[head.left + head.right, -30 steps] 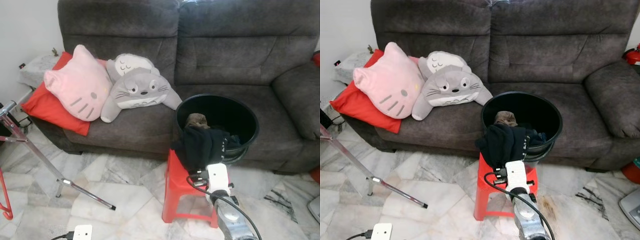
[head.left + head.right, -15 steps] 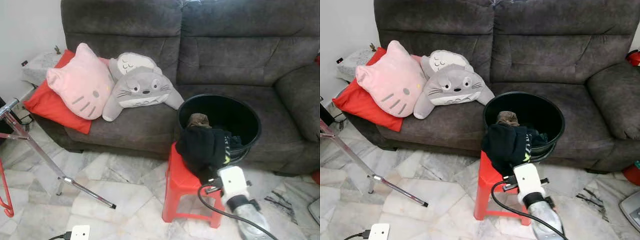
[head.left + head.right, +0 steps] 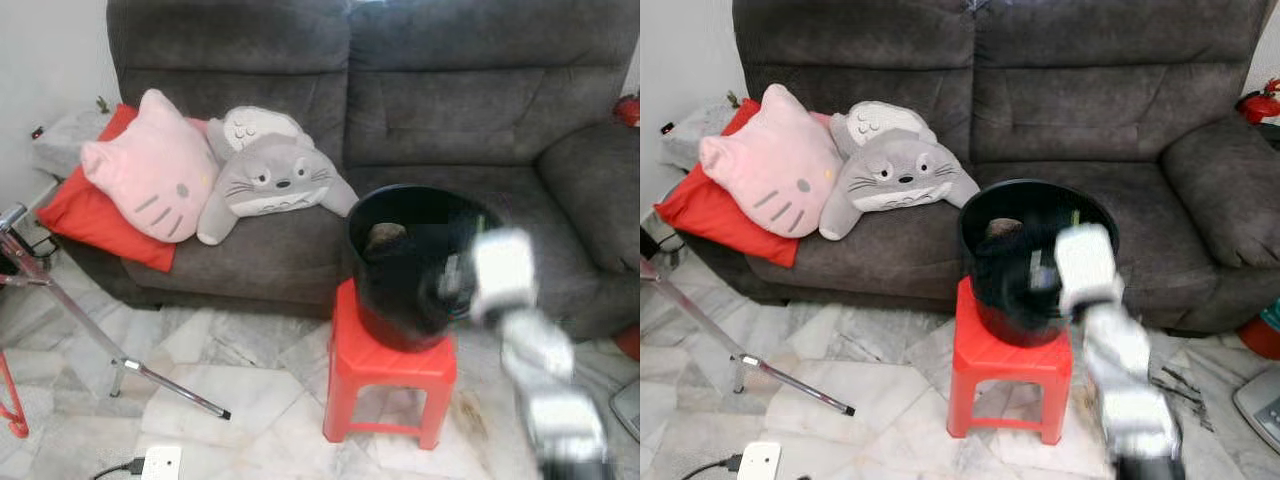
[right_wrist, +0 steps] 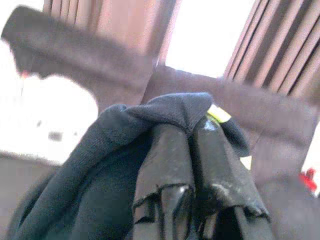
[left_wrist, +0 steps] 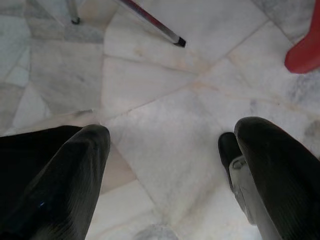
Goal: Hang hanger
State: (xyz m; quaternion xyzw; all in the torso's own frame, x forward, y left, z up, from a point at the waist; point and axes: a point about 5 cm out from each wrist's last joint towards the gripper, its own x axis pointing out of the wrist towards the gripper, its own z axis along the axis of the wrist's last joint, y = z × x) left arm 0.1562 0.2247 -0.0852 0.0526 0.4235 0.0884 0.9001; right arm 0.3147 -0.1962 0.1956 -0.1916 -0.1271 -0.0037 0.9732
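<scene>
Hanging idle over the floor, the left gripper (image 5: 165, 165) gapes; the red hanger (image 3: 12, 405) waits by the rack (image 3: 60, 300). The right gripper (image 4: 192, 150), clamped on dark clothing (image 4: 100, 170), has swung up from the bucket (image 3: 400, 215), so hanging comes later.

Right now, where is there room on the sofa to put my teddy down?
The right seat cushion, between the black bucket and the armrest, is bare. The left seat is crowded by the pink cat pillow, red cushion and grey plush.
</scene>
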